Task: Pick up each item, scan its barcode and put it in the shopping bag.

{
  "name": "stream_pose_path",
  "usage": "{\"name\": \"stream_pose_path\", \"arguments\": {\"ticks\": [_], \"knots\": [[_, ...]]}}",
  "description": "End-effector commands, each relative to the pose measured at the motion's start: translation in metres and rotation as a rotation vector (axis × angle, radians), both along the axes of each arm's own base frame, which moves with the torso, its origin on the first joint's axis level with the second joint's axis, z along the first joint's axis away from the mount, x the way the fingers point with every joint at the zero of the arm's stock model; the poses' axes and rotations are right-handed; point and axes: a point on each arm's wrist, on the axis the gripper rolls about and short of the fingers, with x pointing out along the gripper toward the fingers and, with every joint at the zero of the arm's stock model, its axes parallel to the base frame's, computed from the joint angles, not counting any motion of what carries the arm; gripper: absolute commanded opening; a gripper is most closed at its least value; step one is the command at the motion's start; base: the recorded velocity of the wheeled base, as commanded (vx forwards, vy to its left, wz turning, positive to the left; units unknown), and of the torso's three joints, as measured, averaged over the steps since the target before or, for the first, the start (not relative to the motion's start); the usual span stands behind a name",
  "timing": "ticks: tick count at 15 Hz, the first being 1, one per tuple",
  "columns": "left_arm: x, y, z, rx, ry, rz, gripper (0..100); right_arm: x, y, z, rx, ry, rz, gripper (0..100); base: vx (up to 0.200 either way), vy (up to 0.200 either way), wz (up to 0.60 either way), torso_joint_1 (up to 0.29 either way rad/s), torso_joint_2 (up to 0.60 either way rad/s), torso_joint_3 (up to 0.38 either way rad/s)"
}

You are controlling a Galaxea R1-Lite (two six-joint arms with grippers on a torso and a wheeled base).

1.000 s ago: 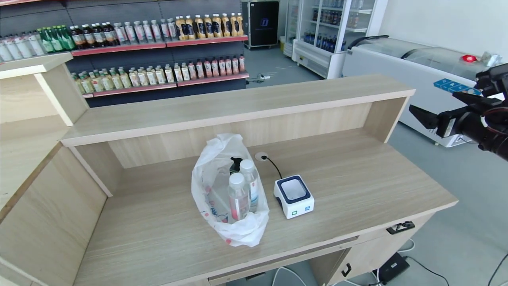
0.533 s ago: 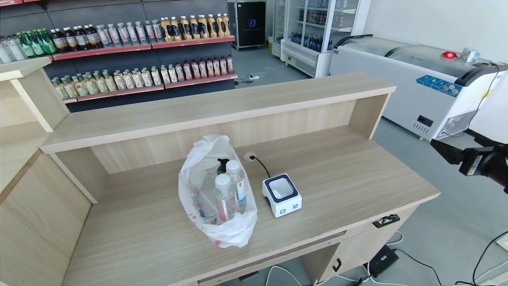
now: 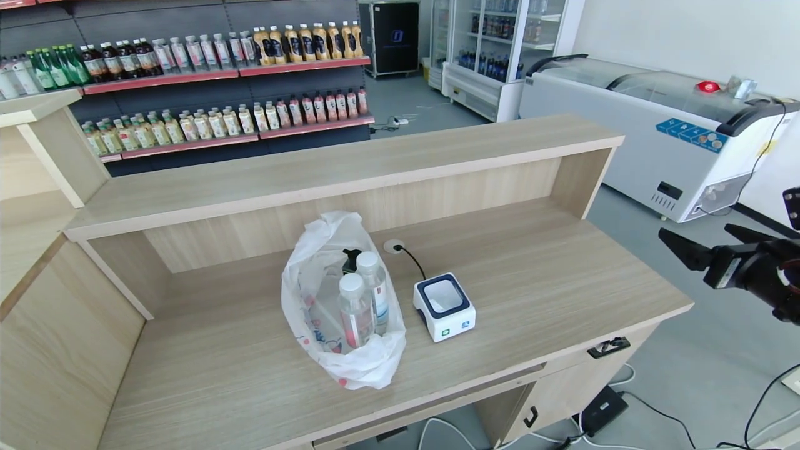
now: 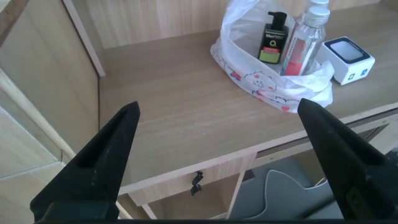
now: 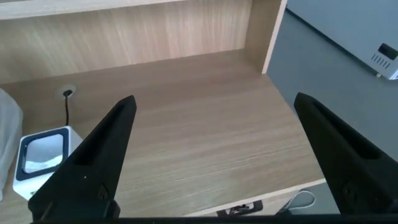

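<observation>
Reading outward from the fingers, I have the left gripper (image 4: 219, 109) spread wide with nothing between its fingers, hanging off the near edge of the counter (image 4: 174, 124) toward its left part. The right gripper (image 3: 694, 232) is likewise spread and empty, out past the counter's right end and above the floor (image 3: 687, 375). From the left fingers the shopping bag (image 4: 249, 74) lies ahead and off to the robot's right, its mouth turned up. From the right fingers it lies well away across the counter, beyond the scanner (image 5: 40, 158). I judge the left arm nearer the bag and the right arm nearer the scanner. Every item I can find is inside the bag: two clear bottles (image 3: 356, 309) side by side, long axes upright with a slight lean, and a black pump bottle (image 4: 273, 40) behind them. I reckon the bagging is done or close to it, and any further pick would hang on an item I can't make out. The scanner sits just beside the bag on its right, window up, its cable (image 3: 409, 256) running back across the counter. The surface is pale wood-grain with a raised ledge (image 3: 350, 169) behind it. Beyond are shelves of drinks (image 3: 187, 75), a glass-door cooler (image 3: 500, 50) and a chest freezer (image 3: 656, 125).
</observation>
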Motion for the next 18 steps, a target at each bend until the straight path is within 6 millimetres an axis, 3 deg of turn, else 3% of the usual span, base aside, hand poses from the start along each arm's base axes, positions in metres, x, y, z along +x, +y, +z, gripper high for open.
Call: {"name": "stream_pose_path", "arguments": {"ticks": [1, 3, 4, 8, 11, 13, 18], "knots": [[0.000, 0.000, 0.000, 0.000, 0.001, 0.000, 100, -0.015, -0.002, -0.029, 0.014, 0.070, -0.023, 100, 0.000, 0.000, 0.00, 0.000, 0.00, 0.000], [0.000, 0.000, 0.000, 0.000, 0.001, 0.000, 100, -0.065, 0.008, -0.055, 0.035, 0.135, -0.026, 100, 0.000, 0.000, 0.00, 0.000, 0.00, 0.000], [0.000, 0.000, 0.000, 0.000, 0.001, 0.000, 100, -0.074, 0.009, -0.049, 0.058, 0.133, -0.047, 100, 0.000, 0.000, 0.00, 0.000, 0.00, 0.000], [0.000, 0.000, 0.000, 0.000, 0.001, 0.000, 100, -0.160, 0.026, -0.056, 0.165, 0.307, -0.149, 100, 0.000, 0.000, 0.00, 0.000, 0.00, 0.000], [0.000, 0.000, 0.000, 0.000, 0.001, 0.000, 100, -0.234, 0.039, -0.088, 0.121, 0.250, -0.158, 100, 0.000, 0.000, 0.00, 0.000, 0.00, 0.000], [0.000, 0.000, 0.000, 0.000, 0.001, 0.000, 100, -0.249, 0.040, -0.092, 0.091, 0.103, -0.118, 100, 0.000, 0.000, 0.00, 0.000, 0.00, 0.000], [0.000, 0.000, 0.000, 0.000, 0.001, 0.000, 100, -0.249, 0.039, -0.094, 0.080, 0.118, -0.180, 100, 0.000, 0.000, 0.00, 0.000, 0.00, 0.000]]}}
